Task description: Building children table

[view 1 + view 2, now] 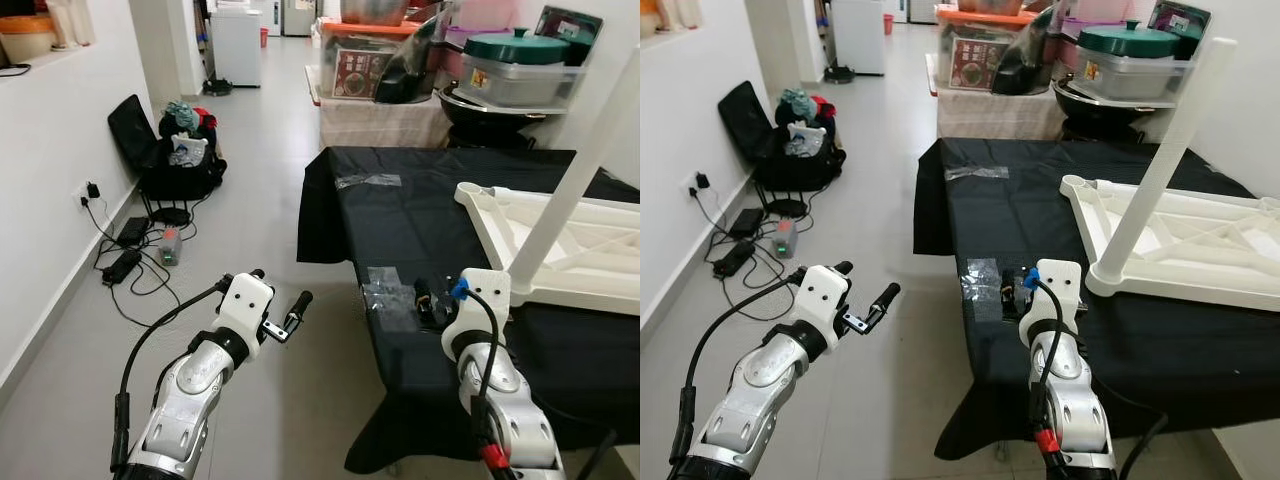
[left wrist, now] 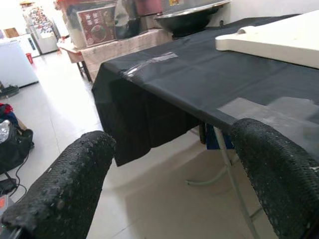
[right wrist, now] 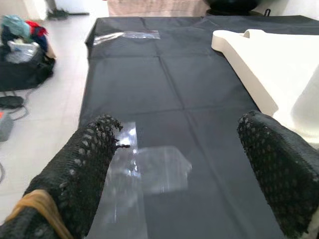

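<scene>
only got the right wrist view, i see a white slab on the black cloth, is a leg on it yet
Observer: Yes, one white leg stands upright at the near corner of the upturned white tabletop.
Operator: wheres the left claw
Observer: The left claw is open, out over the floor to the left of the black-covered table.
Operator: whats on the floor that side
Observer: A black bag and cables by the wall.

white plastic children table (image 1: 560,250) upside down on black tablecloth (image 1: 420,220) | left gripper (image 1: 280,300) over grey floor (image 1: 260,160), fingers apart
</scene>
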Available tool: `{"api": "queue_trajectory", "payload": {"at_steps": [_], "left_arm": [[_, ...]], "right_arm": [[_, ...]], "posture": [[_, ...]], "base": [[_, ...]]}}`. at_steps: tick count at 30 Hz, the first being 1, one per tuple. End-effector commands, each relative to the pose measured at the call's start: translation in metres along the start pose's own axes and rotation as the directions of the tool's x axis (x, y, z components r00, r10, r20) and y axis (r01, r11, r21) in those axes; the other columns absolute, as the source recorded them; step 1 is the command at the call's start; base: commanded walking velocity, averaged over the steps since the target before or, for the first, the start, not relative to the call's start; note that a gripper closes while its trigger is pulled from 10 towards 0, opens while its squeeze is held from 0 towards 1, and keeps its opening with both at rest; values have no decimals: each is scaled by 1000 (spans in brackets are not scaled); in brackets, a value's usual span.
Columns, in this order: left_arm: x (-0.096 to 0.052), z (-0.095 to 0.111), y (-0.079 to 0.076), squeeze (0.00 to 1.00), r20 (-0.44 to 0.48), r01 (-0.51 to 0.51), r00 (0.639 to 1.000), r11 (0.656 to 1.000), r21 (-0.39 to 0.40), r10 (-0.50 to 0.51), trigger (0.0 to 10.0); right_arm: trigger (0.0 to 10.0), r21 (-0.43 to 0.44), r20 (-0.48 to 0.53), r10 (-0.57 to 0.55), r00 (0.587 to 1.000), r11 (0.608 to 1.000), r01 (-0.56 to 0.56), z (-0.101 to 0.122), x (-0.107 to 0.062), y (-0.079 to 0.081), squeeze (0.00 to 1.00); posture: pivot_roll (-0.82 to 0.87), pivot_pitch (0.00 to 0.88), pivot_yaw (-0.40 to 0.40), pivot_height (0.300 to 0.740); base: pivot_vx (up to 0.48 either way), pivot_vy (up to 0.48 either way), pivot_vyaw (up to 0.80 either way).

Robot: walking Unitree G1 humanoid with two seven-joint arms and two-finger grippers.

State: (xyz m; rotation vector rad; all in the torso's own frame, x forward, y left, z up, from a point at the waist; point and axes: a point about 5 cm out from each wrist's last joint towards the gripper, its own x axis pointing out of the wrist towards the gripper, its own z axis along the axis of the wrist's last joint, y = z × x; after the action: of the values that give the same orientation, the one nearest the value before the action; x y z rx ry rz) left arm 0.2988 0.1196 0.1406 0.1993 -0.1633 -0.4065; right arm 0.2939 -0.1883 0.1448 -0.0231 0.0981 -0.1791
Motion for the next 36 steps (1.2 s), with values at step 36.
{"api": "queue_trajectory", "payload": {"at_steps": [36], "left_arm": [[0, 2, -4, 0, -2, 33, 999, 999, 3, -33, 10000]], "right_arm": [[10000, -42, 19, 70, 997, 997, -69, 2, 2, 12, 0]], "posture": [[11, 0, -77, 740]], "base": [[138, 0, -216]]}}
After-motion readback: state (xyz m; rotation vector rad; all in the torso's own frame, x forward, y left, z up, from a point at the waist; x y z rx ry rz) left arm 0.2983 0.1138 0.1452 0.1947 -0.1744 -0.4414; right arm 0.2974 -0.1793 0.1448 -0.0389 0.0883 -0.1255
